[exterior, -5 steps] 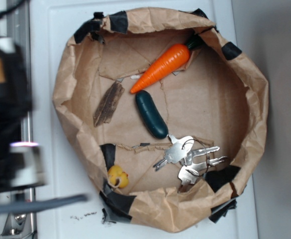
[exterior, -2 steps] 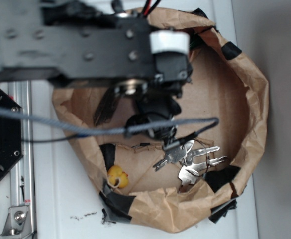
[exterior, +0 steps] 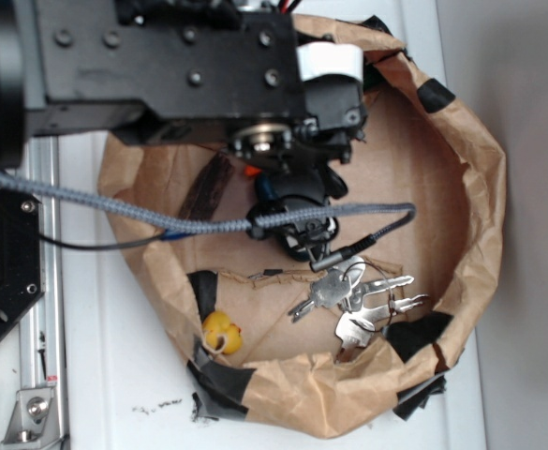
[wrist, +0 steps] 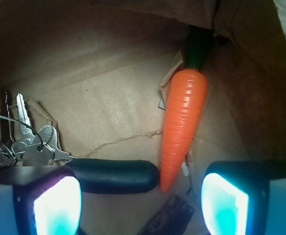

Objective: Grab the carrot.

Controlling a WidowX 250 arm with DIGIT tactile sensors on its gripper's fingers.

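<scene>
One exterior view: my arm hides nearly all of the carrot (exterior: 249, 172) inside the paper bag (exterior: 484, 187). Wrist view: gripper (wrist: 142, 199) spread wide, empty; carrot (wrist: 183, 127) at 1 o'clock. Glossy, rigid, probably slippery; I'd grip mid-body.

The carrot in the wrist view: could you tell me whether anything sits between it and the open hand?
Nothing covers the carrot. The hand is open, and the carrot's tip already points into the gap. The pickle lies beside that tip, close enough to be pinched along.
</scene>
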